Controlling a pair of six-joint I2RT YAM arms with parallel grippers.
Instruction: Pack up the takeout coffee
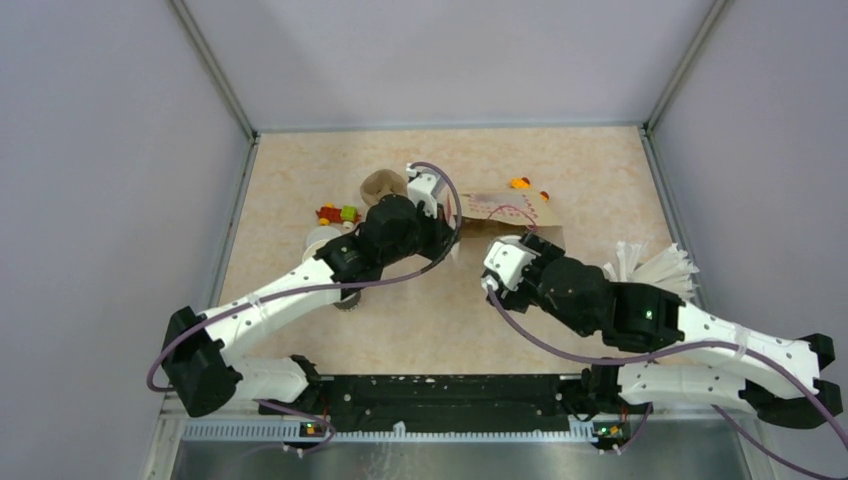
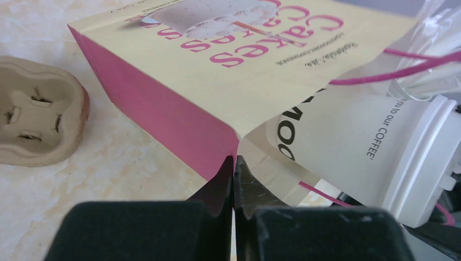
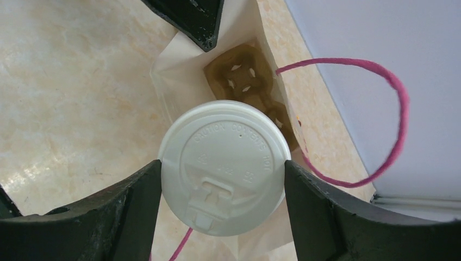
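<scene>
The takeout coffee (image 2: 369,147) lies on its side at the open mouth of a paper bag (image 2: 217,70), bottom end first. Its round white lid (image 3: 224,157) sticks out toward the right arm. The right gripper (image 3: 223,179) holds the cup, with one black finger pressed on each side just by the lid. The bag is tilted, with its mouth held up above the table (image 3: 70,81). It is cream with a pink side and has pink letters on top. The left gripper (image 2: 234,168) has its two fingers pinched tight together on the edge of the bag's mouth. A brown cup tray (image 3: 244,81) sits deep inside the bag, past the coffee. A pink string handle (image 3: 399,109) loops out beside the cup. Another brown cup tray (image 2: 38,128) rests on the table next to the bag's far end. A cup full of white sticks (image 1: 655,265) stands near the right arm, and some small bright bits (image 1: 337,213) lie by the left arm.
</scene>
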